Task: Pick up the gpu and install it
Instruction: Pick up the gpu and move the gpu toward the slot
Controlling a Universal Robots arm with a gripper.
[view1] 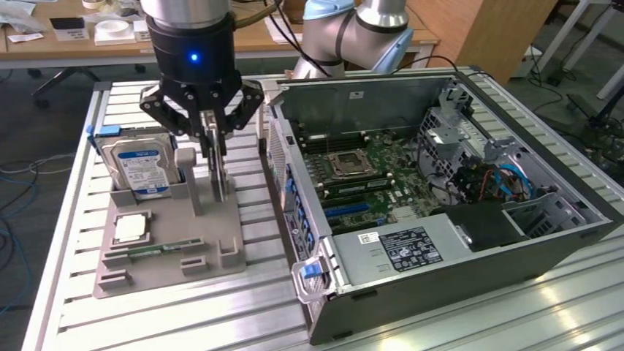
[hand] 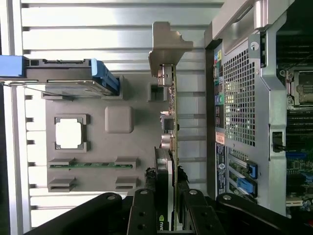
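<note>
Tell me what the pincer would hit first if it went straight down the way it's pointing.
Most likely the grey plastic holder tray directly under the pincer, which the gpu in its grip, a thin green circuit board with a black cooler, would meet first.

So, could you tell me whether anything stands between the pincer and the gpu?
Nothing visible does: the pincer is right at the gpu, which it holds above the grey holder beside the open computer case.
</note>
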